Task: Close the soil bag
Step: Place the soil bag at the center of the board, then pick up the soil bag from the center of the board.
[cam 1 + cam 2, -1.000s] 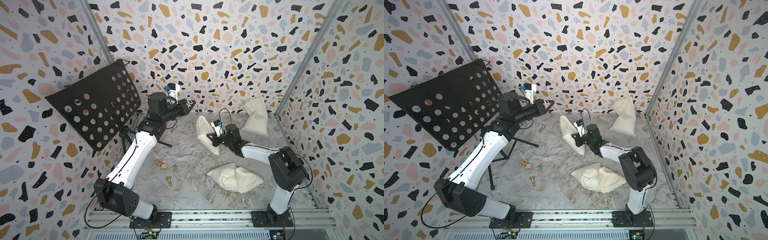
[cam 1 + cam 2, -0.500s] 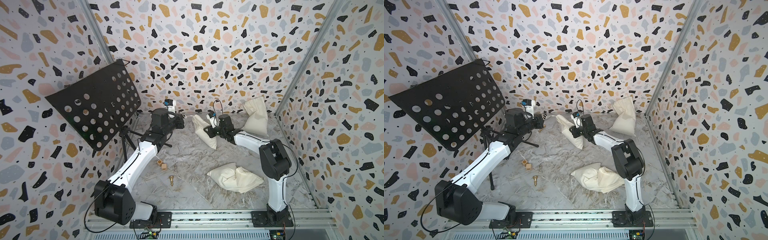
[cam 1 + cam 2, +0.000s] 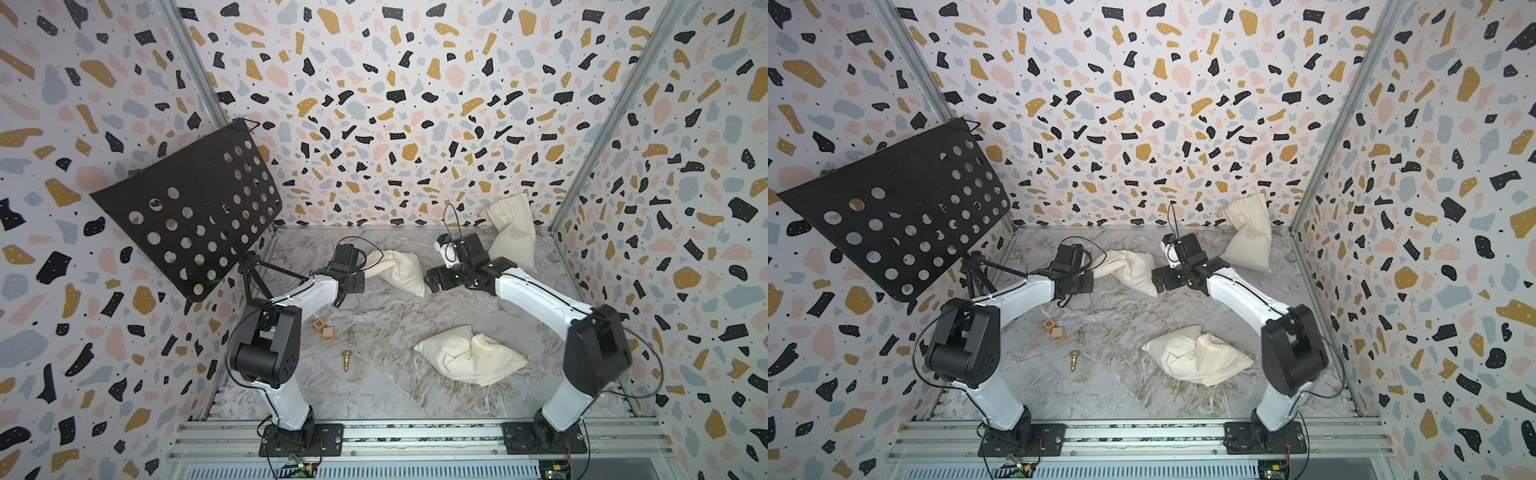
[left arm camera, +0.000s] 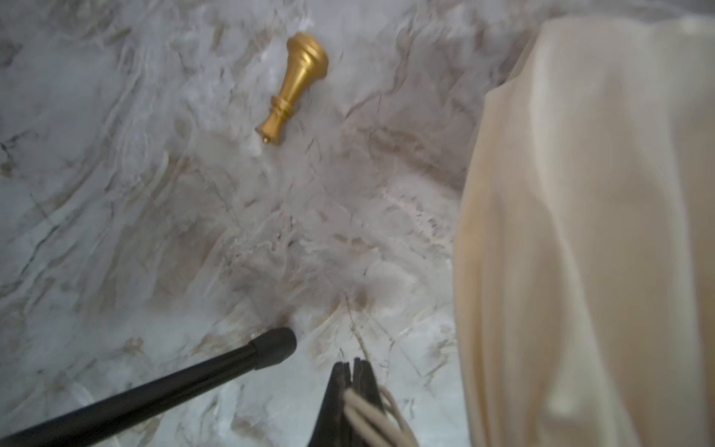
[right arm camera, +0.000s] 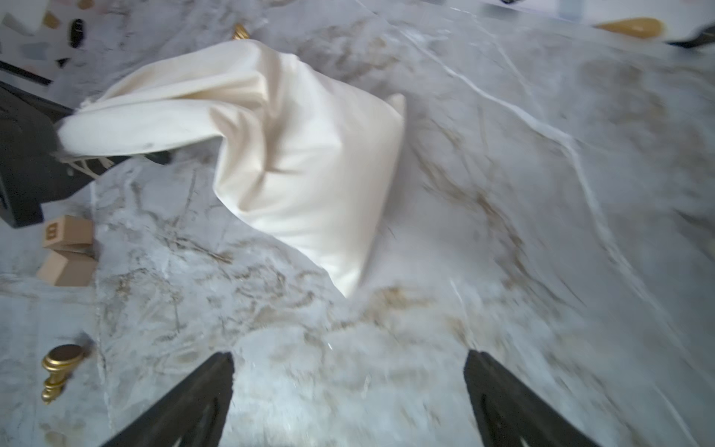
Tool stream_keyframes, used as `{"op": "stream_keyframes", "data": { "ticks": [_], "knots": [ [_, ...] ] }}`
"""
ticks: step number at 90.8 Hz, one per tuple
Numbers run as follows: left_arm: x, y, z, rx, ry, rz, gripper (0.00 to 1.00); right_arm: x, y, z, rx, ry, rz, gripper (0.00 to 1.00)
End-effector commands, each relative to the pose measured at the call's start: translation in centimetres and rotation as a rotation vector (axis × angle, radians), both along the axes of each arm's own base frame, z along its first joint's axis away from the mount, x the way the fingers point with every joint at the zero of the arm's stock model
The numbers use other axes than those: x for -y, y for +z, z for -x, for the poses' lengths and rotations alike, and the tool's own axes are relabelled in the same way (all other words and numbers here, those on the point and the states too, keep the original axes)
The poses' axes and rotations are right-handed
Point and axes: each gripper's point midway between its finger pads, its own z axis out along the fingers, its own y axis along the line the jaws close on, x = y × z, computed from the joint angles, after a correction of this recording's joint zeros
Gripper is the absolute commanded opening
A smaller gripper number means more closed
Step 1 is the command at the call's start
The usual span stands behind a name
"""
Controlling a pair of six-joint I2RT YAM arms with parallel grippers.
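Soil bag (image 5: 301, 154) lies released by right hand (image 5: 348, 362), now spread wide; left hand (image 4: 352, 373) stays clenched on drawstring (image 4: 367, 414).

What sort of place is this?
Probably a robot test booth: two white robot arms bolted to a metal rail, speckled terrazzo-pattern walls enclosing a marble-look floor, cream cloth bags as props.

There are three cream cloth bags (image 3: 399, 272), two small tan wooden cubes (image 3: 328, 332), two gold turned chess-style pieces (image 5: 62, 367), one black perforated metal music stand (image 3: 187, 216) on a tripod, and two white-and-black robot arms (image 3: 307, 291).
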Motion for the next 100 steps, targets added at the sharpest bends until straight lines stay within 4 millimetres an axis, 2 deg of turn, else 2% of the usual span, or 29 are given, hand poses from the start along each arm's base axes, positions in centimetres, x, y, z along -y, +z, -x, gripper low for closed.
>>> {"op": "stream_keyframes", "data": {
  "ticks": [1, 13, 20, 23, 29, 39, 47, 64, 71, 78, 85, 93, 100],
  "knots": [
    [-2.0, 1.6, -0.7, 0.052, 0.069, 0.004, 0.11, 7.1, 0.8, 5.3, -0.068, -0.196, 0.134, 1.0],
    [-2.8, 4.3, 0.2, 0.124, 0.079, -0.015, 0.55, 13.2, -1.0, 11.6, -0.195, -0.326, 0.267, 1.0],
    [-3.5, 6.9, 0.8, 0.198, 0.1, -0.029, 0.83, 15.6, -1.8, 14.4, -0.257, -0.392, 0.294, 1.0],
    [-3.7, 8.2, 0.9, 0.238, 0.108, -0.027, 0.91, 16.2, -2.2, 15.5, -0.286, -0.411, 0.293, 1.0],
    [-3.8, 10.3, 1.7, 0.301, 0.103, -0.011, 0.99, 17.1, -3.2, 17.1, -0.333, -0.442, 0.303, 1.0],
    [-2.9, 13.6, 2.9, 0.388, 0.06, 0.022, 1.0, 17.4, -5.7, 19.0, -0.43, -0.477, 0.295, 1.0],
    [-1.1, 15.6, 3.8, 0.43, -0.013, 0.013, 1.0, 16.6, -7.8, 19.6, -0.491, -0.475, 0.259, 1.0],
    [4.3, 17.4, 5.9, 0.479, -0.195, 0.059, 1.0, 12.2, -12.5, 19.5, -0.594, -0.406, 0.055, 0.99],
    [6.7, 18.2, 6.9, 0.509, -0.274, 0.129, 1.0, 10.1, -13.7, 18.4, -0.582, -0.37, -0.055, 0.9],
    [8.4, 18.5, 7.7, 0.529, -0.329, 0.179, 1.0, 9.0, -13.9, 16.5, -0.521, -0.343, -0.095, 0.68],
    [9.6, 18.4, 8.3, 0.534, -0.368, 0.216, 1.0, 7.7, -13.0, 14.0, -0.446, -0.298, -0.127, 0.43],
    [10.1, 18.1, 8.4, 0.527, -0.381, 0.235, 1.0, 5.5, -10.7, 11.0, -0.35, -0.224, -0.166, 0.18],
    [10.3, 17.8, 8.5, 0.517, -0.39, 0.242, 1.0, 3.7, -8.0, 8.4, -0.254, -0.164, -0.184, 0.0]
  ]
}}
